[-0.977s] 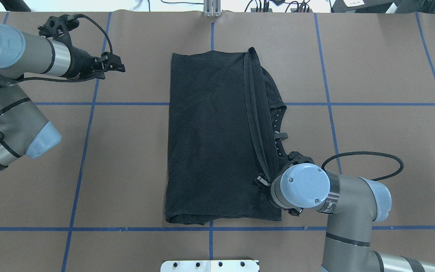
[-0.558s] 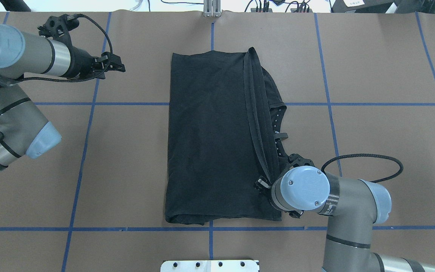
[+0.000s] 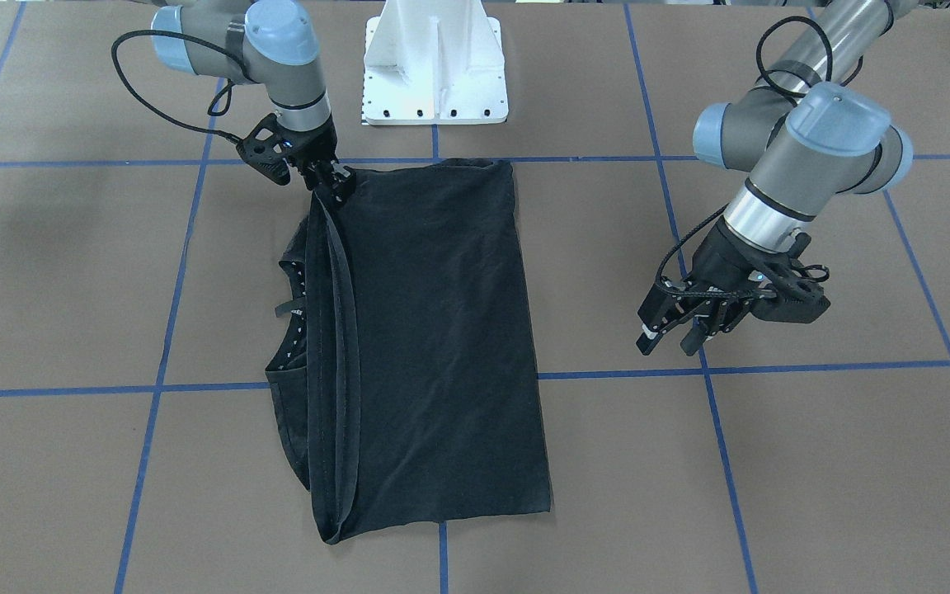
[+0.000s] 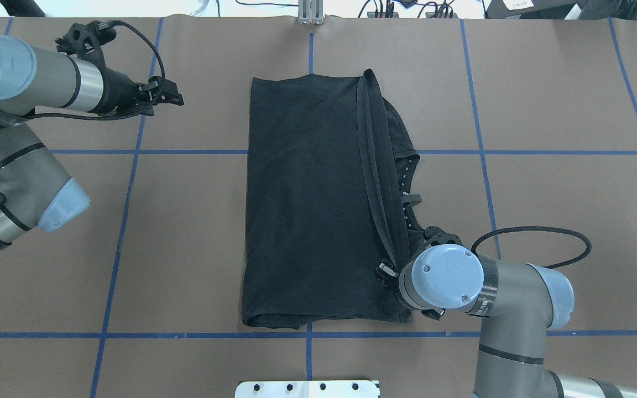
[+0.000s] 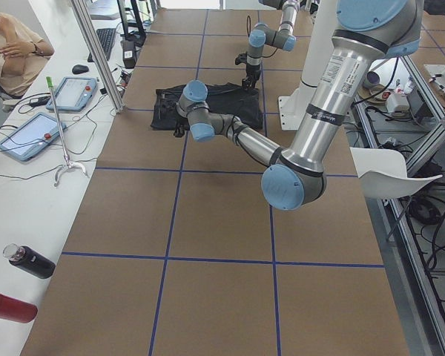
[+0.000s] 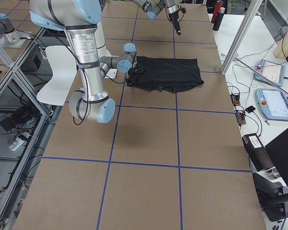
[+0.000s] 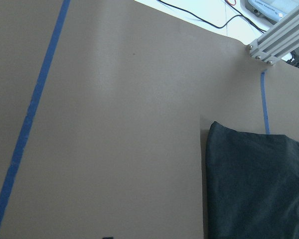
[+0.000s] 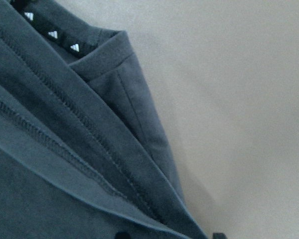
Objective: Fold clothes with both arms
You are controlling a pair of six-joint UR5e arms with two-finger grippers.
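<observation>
We find no word or number that we can read. Small white triangular marks [image 8: 52, 34] run in a row along the black shirt's [image 8: 65, 149] neck band, at the upper left of the right wrist view. The lettering [image 4: 482, 302] on the right arm's [image 4: 512, 342] band is too small to make out.

1. Plain black all over the T-shirt [image 4: 307, 193]; a row of small white triangles along its inner neck band [image 8: 52, 34].
2. Flat brown across the table cover [image 4: 562, 83], ruled into a grid by blue tape lines [image 4: 517, 152].
3. Silver-grey on the tubes of the left arm [image 4: 53, 83] and right arm [image 4: 512, 290], with light blue joint caps and thin black bands.
4. Black on the left gripper [image 3: 673, 340] and right gripper [image 3: 335, 183].
5. White on the pedestal base [image 3: 434, 66], with dark dots along its edge.
6. Black on one bottle [image 5: 30, 261], red on the other bottle [image 5: 7, 306].
</observation>
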